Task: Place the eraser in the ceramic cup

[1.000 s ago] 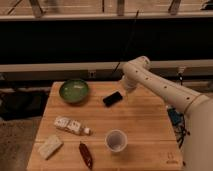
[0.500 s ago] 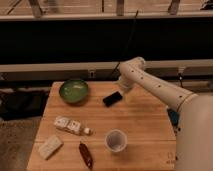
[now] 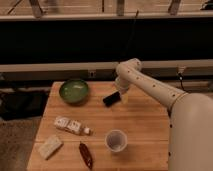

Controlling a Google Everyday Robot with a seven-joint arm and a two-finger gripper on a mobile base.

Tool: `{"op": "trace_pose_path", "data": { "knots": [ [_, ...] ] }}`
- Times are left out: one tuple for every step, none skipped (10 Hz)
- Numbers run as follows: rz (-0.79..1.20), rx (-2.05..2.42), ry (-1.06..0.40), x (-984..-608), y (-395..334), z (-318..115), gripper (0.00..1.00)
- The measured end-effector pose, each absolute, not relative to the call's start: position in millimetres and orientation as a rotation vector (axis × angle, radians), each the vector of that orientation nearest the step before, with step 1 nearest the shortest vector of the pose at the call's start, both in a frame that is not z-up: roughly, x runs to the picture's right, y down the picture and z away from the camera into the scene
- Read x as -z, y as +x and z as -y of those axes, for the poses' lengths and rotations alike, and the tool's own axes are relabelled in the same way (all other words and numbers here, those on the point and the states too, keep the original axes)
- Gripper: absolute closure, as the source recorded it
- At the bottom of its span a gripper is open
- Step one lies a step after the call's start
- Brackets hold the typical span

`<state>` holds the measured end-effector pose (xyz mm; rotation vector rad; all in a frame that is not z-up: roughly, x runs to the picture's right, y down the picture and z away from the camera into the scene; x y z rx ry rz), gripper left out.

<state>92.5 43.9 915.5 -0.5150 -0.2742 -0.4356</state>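
The eraser (image 3: 110, 99) is a small black block lying on the wooden table (image 3: 145, 125), just right of the green bowl. My gripper (image 3: 119, 95) is at the end of the white arm, right at the eraser's right end and low over the table. Whether it touches the eraser does not show. The ceramic cup (image 3: 115, 140) is a small white cup that stands upright near the table's front edge, well in front of the eraser and the gripper.
A green bowl (image 3: 74, 91) stands at the back left. A small white bottle (image 3: 71, 125) lies at the left, a pale sponge block (image 3: 50, 146) at the front left corner, and a dark red chili (image 3: 85, 154) beside the cup.
The arm has swung a little to the left, bringing the gripper closer over the eraser. The eraser, cup and other things have not moved.
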Motion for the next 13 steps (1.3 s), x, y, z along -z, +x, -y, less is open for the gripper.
{"op": "trace_pose_path", "data": {
  "knots": [
    [0.273,0.45,-0.531,-916.5,92.1,-46.9,0.2],
    [0.277,0.468,-0.54,-918.5,84.4,-48.8,0.2],
    [0.284,0.49,-0.552,-921.3,73.4,-51.0,0.2],
    [0.289,0.498,-0.56,-922.8,71.4,-52.3,0.2],
    [0.289,0.51,-0.581,-924.4,74.8,-56.1,0.2],
    [0.295,0.523,-0.586,-926.3,70.7,-56.0,0.2],
    [0.299,0.538,-0.598,-927.7,66.6,-57.2,0.2],
    [0.301,0.544,-0.606,-928.2,64.8,-58.2,0.2],
    [0.306,0.554,-0.619,-929.0,65.4,-60.8,0.2],
    [0.313,0.567,-0.627,-930.1,63.2,-63.3,0.2],
    [0.322,0.584,-0.635,-931.4,58.4,-66.2,0.2],
    [0.329,0.593,-0.644,-932.6,57.6,-68.3,0.2],
    [0.332,0.596,-0.651,-933.4,58.4,-70.2,0.2]
  ]
}}
